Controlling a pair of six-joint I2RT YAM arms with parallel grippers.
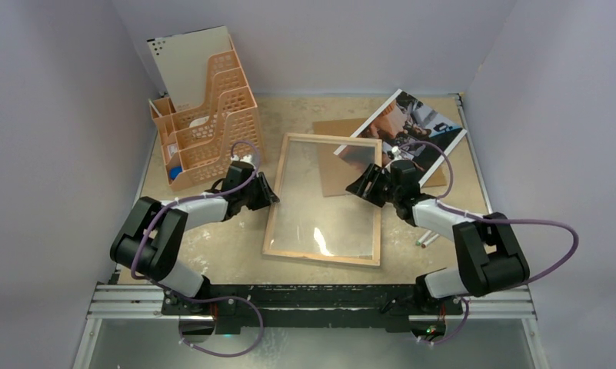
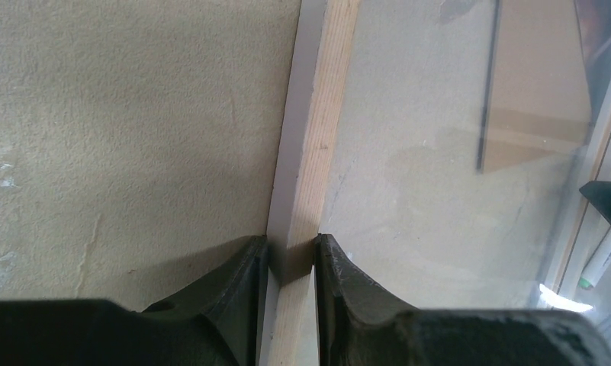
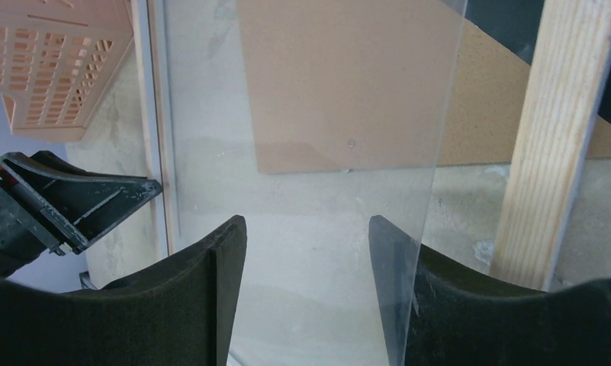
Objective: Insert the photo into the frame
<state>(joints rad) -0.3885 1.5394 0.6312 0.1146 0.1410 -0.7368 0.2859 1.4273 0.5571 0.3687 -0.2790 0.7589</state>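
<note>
Mid-bench (image 1: 212, 246), frame (image 1: 324, 257) lies back-up. Left pincer (image 2: 291, 255) is clamped on its left rail, likely to steady it. Right pincer (image 3: 308, 229) is apart at the pane's right edge, holding nothing. Photo (image 1: 420, 115) sits far right on the backing sheet (image 1: 335, 129), not yet loaded.

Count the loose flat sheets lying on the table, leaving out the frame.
2: the brown backing board, partly under the frame's far right corner, and the photo overlapping it at far right. Others could hide underneath.
</note>
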